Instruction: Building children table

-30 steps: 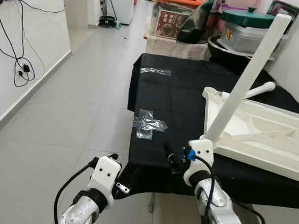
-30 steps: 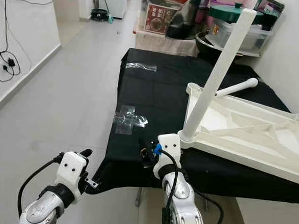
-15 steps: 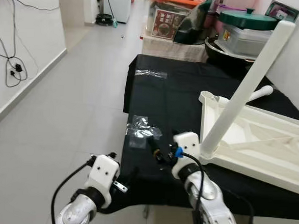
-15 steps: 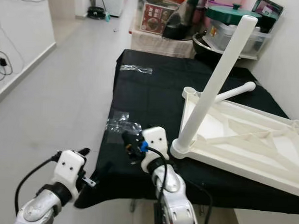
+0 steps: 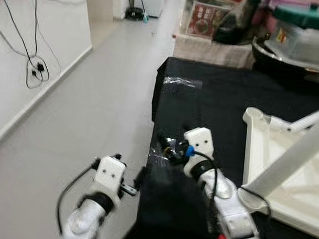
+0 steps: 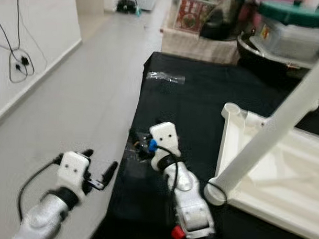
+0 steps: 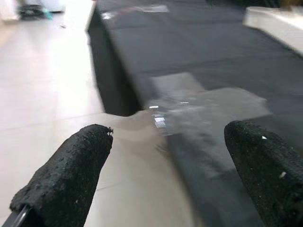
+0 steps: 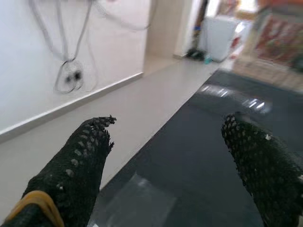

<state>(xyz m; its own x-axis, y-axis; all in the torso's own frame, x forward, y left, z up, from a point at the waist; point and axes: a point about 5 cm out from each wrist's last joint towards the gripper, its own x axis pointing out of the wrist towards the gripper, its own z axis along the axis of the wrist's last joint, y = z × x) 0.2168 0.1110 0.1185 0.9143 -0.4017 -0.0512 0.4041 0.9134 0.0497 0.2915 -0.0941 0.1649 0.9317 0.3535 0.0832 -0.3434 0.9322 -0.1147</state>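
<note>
Nearest, the left tool [image 5: 127,185] hangs off the bench's left edge over the floor [image 5: 70,111], its fingers [image 7: 66,177] spread with nothing between them; just beyond it the right tool [image 5: 168,149] reaches over the black-covered bench [image 5: 223,106] near that same edge, fingers [image 8: 75,165] likewise spread and empty, poised above strips of clear tape stuck to the cloth at the bench's left edge; to the right of that arm lies the white table top [image 6: 273,176], upside down at the bench's right side, with one leg [image 6: 277,123] standing up from its near corner and a second leg [image 5: 306,120] lying by its far corner; another strip of clear tape is stuck down at the far left corner; past the bench stand boxes and a green-lidded tub [image 6: 294,27].

The risk, as I judge it: the bag sits so close to the edge that a clumsy pinch could sweep it to the floor; slick film may slip from the fingers; the right arm passes near the upright leg, and a swing of the elbow could knock it loose.
</note>
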